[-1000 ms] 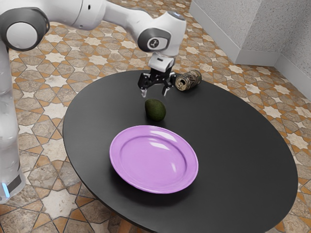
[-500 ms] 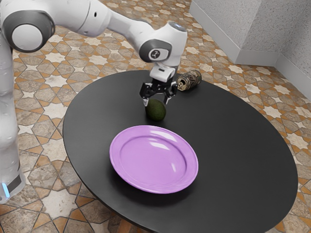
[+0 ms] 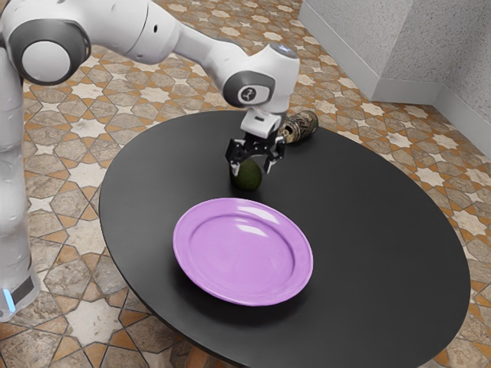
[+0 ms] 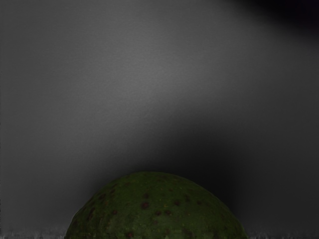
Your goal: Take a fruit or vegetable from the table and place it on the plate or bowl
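Observation:
A dark green avocado (image 3: 248,181) lies on the round black table (image 3: 368,222), just behind the purple plate (image 3: 186,247). My gripper (image 3: 250,167) has come down over the avocado's top, and its black fingers (image 3: 232,163) stand apart on either side of the fruit, open. In the wrist view the avocado (image 4: 157,209) bulges large and speckled right under my hand, with bare black tabletop (image 4: 149,89) beyond it. The plate holds nothing.
A brown can (image 3: 298,126) lies on its side near the table's far edge, a little toward the exterior view's right of my hand. Patterned tile floor surrounds the table, and a grey wall stands at the upper right.
My hand has dropped from above the table down onto the avocado, so the fingers now straddle it. The avocado, plate and can have stayed where they were.

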